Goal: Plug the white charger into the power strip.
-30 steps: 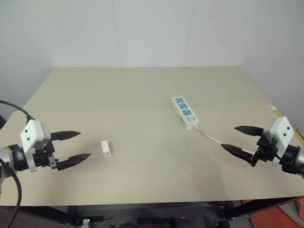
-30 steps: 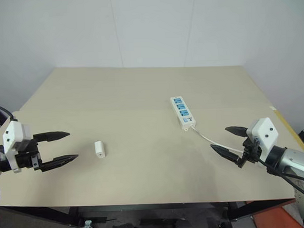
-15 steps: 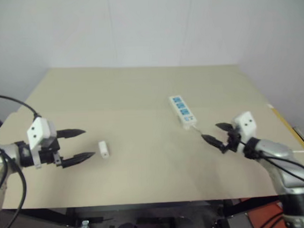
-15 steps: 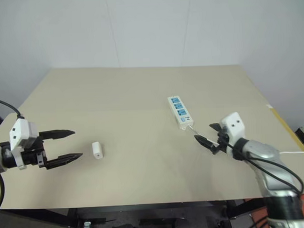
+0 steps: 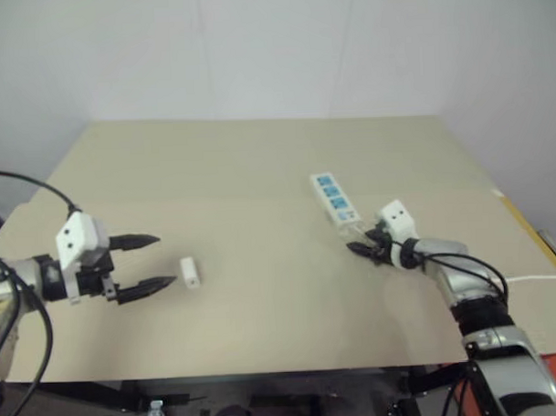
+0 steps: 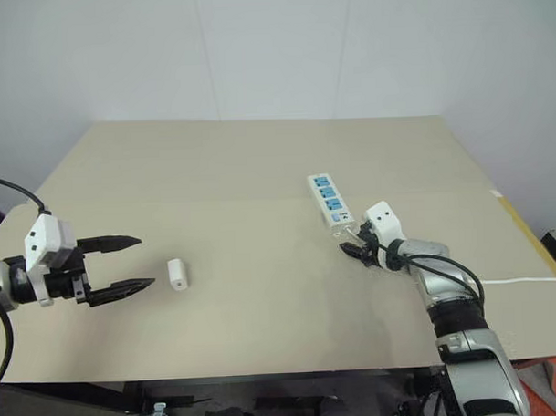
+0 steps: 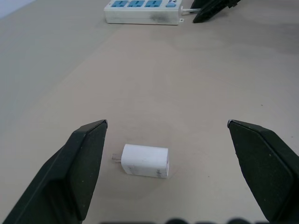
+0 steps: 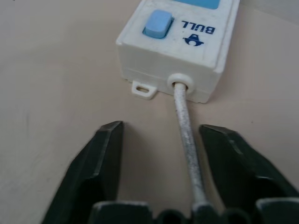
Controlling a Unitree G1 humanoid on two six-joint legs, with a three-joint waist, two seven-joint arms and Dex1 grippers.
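Note:
The white charger (image 5: 189,271) lies flat on the tan table, just ahead of my left gripper (image 5: 166,259). That gripper is open wide, and in the left wrist view the charger (image 7: 145,160) sits between its black fingers (image 7: 88,158) without touching them. The power strip (image 5: 336,199) lies right of the table's centre, blue sockets up. My right gripper (image 8: 161,126) is at the strip's switch end (image 8: 182,51). Its fingers (image 8: 110,154) are partly open on either side of the thin white cord (image 8: 187,140), with a gap on each side.
The cord (image 6: 518,279) trails off over the table's right edge. The table (image 5: 258,163) ends at a white wall behind. The right gripper (image 7: 210,7) also appears in the left wrist view, beside the strip (image 7: 142,10).
My right gripper has reached forward and left, down to the strip's cord end, and its fingers have narrowed around the cord. The left gripper has stayed by the charger.

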